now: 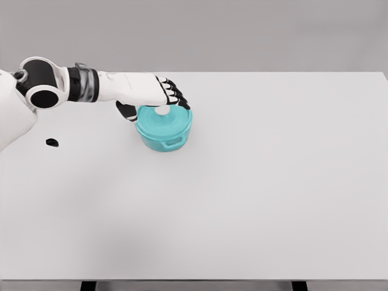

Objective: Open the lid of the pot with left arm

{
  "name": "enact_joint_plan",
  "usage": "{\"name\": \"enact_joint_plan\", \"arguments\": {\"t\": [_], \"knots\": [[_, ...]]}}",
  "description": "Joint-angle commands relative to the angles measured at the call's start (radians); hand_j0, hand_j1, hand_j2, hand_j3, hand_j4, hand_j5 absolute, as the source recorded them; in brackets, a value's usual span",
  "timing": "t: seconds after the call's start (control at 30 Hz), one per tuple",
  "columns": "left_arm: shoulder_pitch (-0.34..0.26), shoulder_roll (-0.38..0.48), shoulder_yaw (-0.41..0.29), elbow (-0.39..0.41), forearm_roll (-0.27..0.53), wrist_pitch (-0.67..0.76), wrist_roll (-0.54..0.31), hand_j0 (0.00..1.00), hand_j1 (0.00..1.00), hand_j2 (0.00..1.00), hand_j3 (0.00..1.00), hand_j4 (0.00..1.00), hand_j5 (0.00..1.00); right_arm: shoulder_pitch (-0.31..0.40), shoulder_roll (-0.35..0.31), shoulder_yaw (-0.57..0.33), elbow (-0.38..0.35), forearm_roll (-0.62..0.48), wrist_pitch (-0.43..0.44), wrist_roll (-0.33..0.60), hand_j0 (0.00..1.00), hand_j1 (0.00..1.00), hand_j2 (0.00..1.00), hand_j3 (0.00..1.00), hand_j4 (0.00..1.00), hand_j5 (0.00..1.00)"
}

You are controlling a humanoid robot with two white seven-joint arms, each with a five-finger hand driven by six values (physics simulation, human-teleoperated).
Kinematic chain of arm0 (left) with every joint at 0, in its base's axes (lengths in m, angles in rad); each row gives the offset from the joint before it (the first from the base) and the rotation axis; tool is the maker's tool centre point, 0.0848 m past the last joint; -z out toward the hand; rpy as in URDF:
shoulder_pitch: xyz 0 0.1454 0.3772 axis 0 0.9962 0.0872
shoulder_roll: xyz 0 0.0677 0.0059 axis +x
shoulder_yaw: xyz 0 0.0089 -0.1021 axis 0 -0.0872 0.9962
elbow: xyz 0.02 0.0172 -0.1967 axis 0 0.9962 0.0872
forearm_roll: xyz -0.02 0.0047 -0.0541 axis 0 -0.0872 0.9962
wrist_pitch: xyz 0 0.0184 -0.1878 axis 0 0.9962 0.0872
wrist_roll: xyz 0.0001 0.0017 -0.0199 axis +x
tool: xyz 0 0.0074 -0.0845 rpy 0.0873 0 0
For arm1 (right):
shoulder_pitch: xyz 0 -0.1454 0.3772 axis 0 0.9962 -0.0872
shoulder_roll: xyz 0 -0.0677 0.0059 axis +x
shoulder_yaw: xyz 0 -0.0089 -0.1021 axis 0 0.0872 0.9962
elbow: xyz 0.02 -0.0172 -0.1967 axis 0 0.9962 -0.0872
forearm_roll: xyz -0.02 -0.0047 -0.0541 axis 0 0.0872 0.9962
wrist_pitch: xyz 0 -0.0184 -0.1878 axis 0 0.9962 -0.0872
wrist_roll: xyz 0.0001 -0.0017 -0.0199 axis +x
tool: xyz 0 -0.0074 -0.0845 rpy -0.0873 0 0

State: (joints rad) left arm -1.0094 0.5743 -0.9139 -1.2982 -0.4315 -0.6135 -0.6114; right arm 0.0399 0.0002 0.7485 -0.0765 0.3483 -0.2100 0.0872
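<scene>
left robot hand [167,96] is curling over the white knob [162,110], grip unclear, and i'm judging the teal pot [163,128] lid [171,116] stiff, slick, liftable there.

The pot [164,129], at upper centre-left of the frame, has a smooth turquoise coat that looks like enamel, with a soft sheen along its wall and side handle. Its lid [171,116] carries the same glossy turquoise finish, and the knob [162,111] on top is a smooth, pale white piece. The left hand [159,96], at upper left, looks like hard plastic: glossy white shells on the back, matt black at the finger joints and thumb. The arm [79,83] behind it has smooth white casing with shiny black rings. The tabletop [242,194] is plain, matt, pale grey, smooth and even.
</scene>
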Motion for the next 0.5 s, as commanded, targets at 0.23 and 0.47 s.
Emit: {"name": "enact_joint_plan", "arguments": {"t": [0.23, 0.47], "knots": [[0.0, -0.04, 0.0, 0.065, -0.024, 0.003, 0.001, 0.9, 0.9, 0.9, 0.9, 0.9, 0.9, 0.0, 0.0, 0.0, 0.0, 0.0, 0.0, 0.0, 1.0, 1.0, 1.0, 1.0, 1.0, 1.0], [-0.002, -0.039, -0.013, 0.065, -0.024, 0.003, 0.001, 0.74, 0.74, 0.74, 0.74, 0.74, 0.74, 0.0, 0.0, 0.0, 0.0, 0.0, 0.0, 0.0, 1.0, 1.0, 1.0, 1.0, 1.0, 1.0]]}}
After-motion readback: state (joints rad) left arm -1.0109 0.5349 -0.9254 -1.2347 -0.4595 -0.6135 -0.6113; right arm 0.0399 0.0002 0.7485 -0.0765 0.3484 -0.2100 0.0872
